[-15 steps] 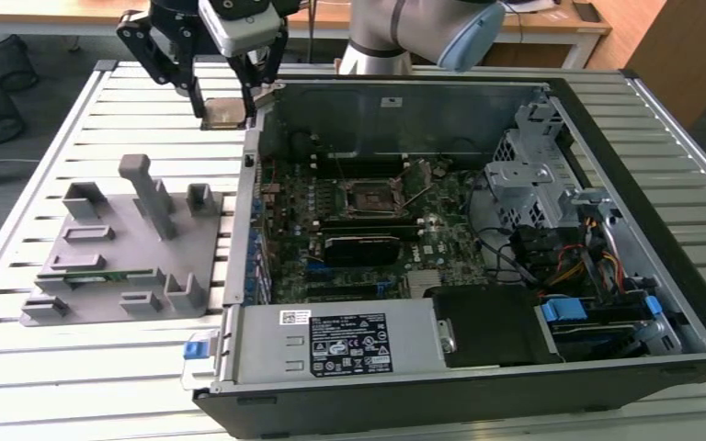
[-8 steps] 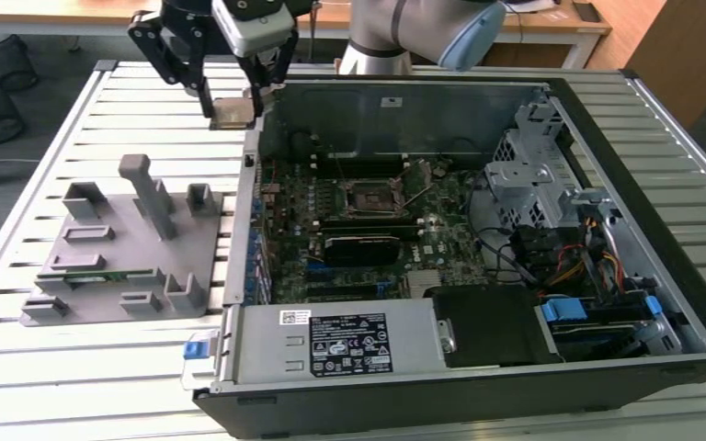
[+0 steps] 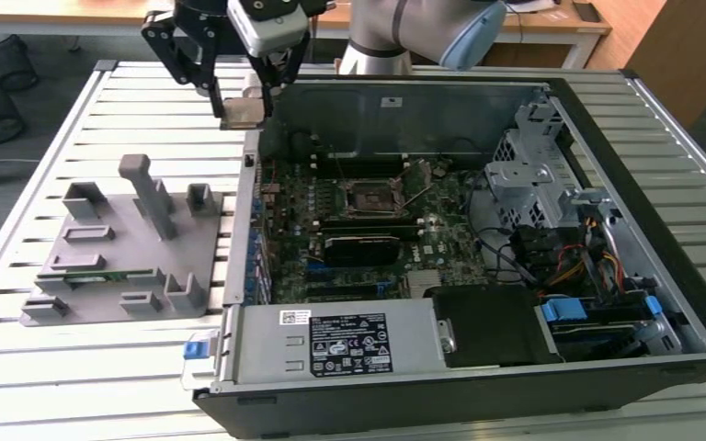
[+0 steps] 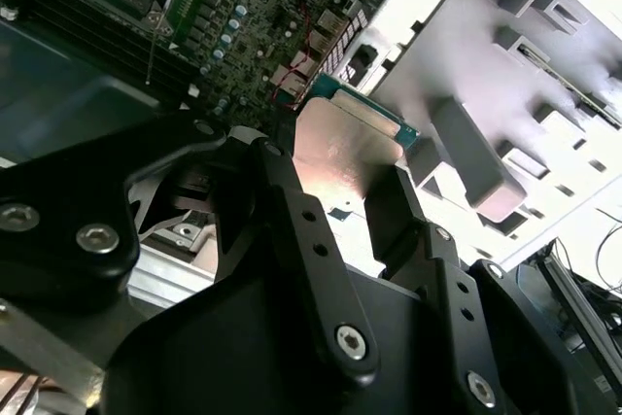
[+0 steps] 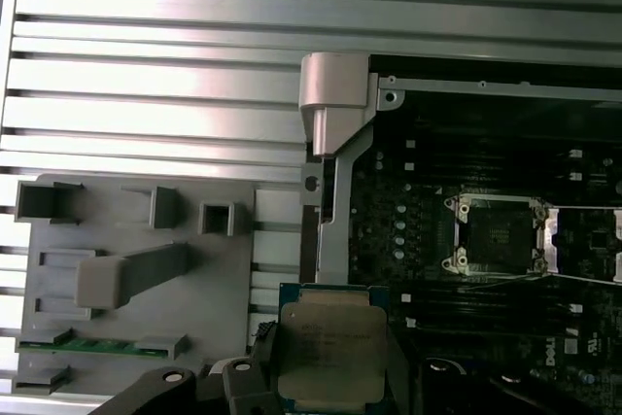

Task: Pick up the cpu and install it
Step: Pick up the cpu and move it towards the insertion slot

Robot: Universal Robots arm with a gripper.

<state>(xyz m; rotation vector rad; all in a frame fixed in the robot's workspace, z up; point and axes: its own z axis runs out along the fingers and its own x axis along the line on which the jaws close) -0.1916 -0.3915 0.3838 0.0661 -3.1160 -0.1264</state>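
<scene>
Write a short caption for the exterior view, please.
The hand holds the cpu in the air near a corner of the open computer case.

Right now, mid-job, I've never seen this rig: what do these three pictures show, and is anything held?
It is one robot arm ending in a black two-fingered claw. The exterior view looks from off the arm onto a slatted metal table. Both wrist views come from cameras riding on the arm. On the table lie a grey plastic fixture, with a narrow green circuit strip in it, and an open black computer case with its green motherboard exposed. The dark square socket on that board looks empty. The claw is shut on the cpu, a small flat square chip with a silvery metal top, held in the air near the case's far corner, apart from the socket.
</scene>
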